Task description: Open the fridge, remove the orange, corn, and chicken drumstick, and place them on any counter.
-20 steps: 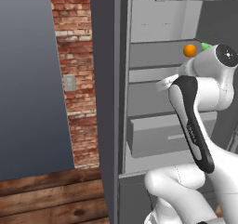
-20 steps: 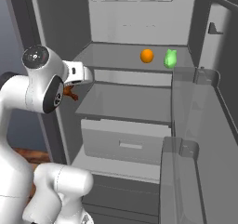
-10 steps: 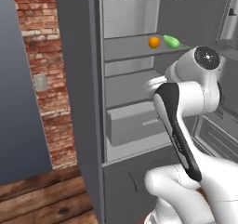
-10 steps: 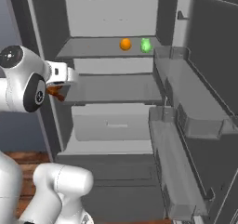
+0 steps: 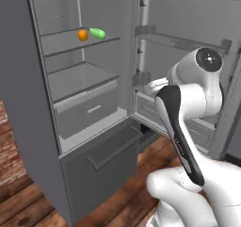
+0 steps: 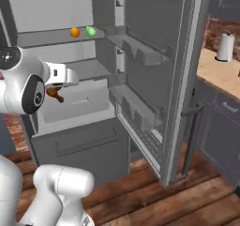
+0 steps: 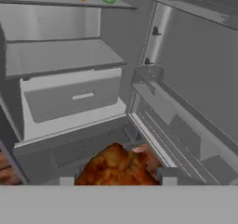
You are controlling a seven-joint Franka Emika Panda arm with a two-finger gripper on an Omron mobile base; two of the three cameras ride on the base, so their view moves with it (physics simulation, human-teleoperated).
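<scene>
Standing wide open, the tall dark grey fridge with its pale interior [image 5: 28,103] is seen with its door swung out to the right, the door racks [image 6: 140,51] bare. The two-finger gripper [image 7: 116,179] is held in front of the lower part of the cabinet, and the small reddish-brown chicken drumstick [image 7: 118,168] is clamped between its two grey fingertips [image 7: 163,175] — the meat fills the gap between them in the hand view. In the right base view the drumstick [image 6: 55,94] is seen hanging just under the white hand, its thin tail pointing down and outward.

Well above and beyond the fingers, on the upper shelf, the small bright orange ball [image 5: 83,35] is set just beside the green-husked corn cob [image 5: 98,33]; whether the two touch cannot be told. Straight ahead of the fingers, further in, the pale drawer with a small handle [image 7: 69,97] is shut, with a bare shelf above it.

Far off to the right of the fingers, past the open door, the beige speckled counter on grey base cabinets [image 6: 220,77] is seen, with a white paper roll [image 6: 225,47] standing upright on it.
</scene>
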